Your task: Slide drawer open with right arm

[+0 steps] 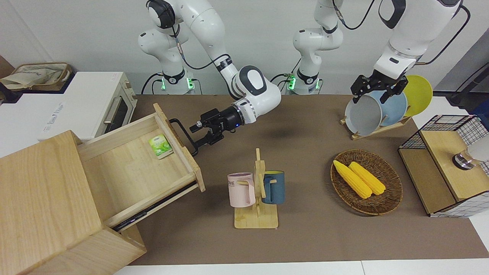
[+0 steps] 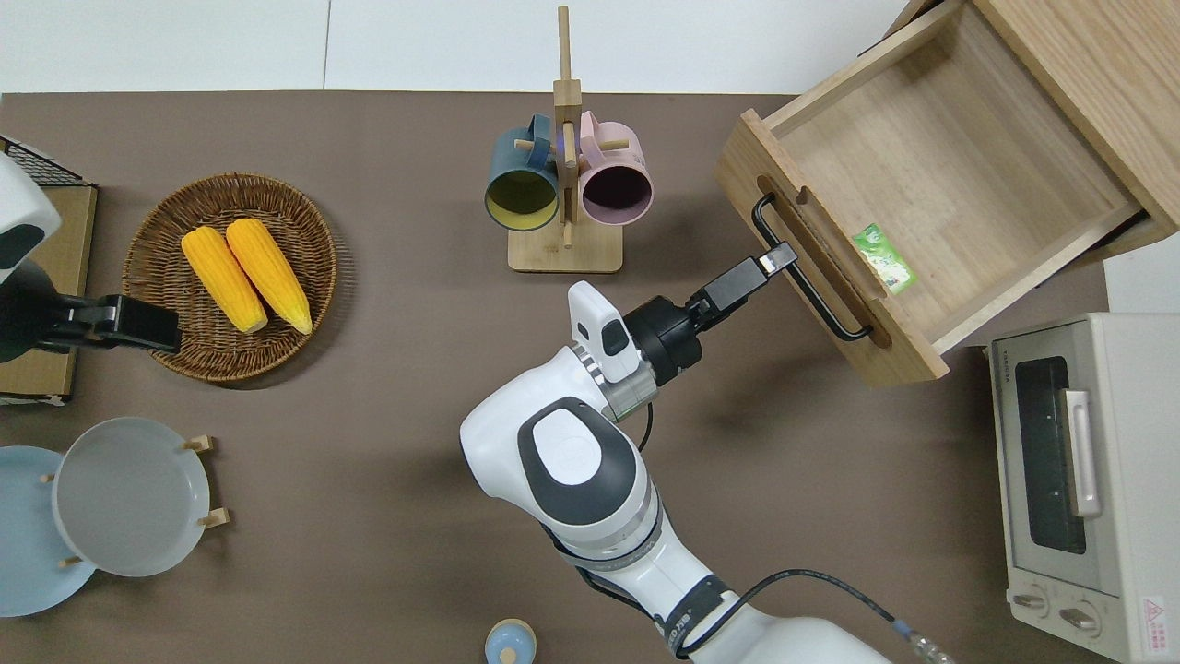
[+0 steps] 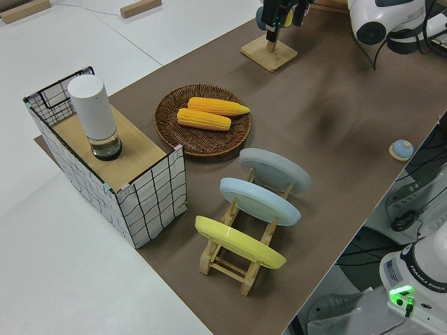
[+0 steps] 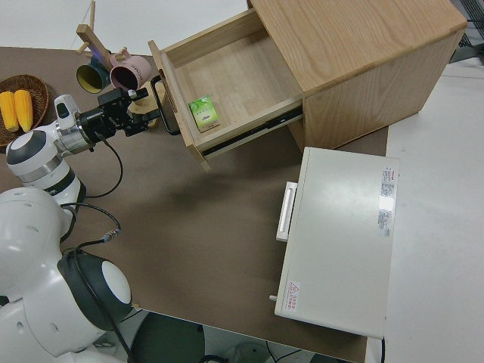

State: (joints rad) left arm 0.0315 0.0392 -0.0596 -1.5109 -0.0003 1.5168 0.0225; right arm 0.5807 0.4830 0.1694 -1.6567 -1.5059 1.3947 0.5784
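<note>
One pale wood drawer (image 2: 940,175) stands pulled out of its cabinet (image 1: 42,198); the right gripper (image 2: 782,257) is letting go of its black bar handle (image 2: 811,286). Left arm parked.

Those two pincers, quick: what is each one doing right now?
Right pincer: opening at the drawer's black handle.
Left pincer: parked; open.

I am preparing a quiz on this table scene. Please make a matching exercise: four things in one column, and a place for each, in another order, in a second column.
Things:
1. green packet
2. corn cobs
3. pink mug
4. right gripper

Places:
A. in the wicker basket
B. at the drawer's handle
C. in the open drawer
D. on the wooden mug rack

Pairs: 1-C, 2-A, 3-D, 4-B
</note>
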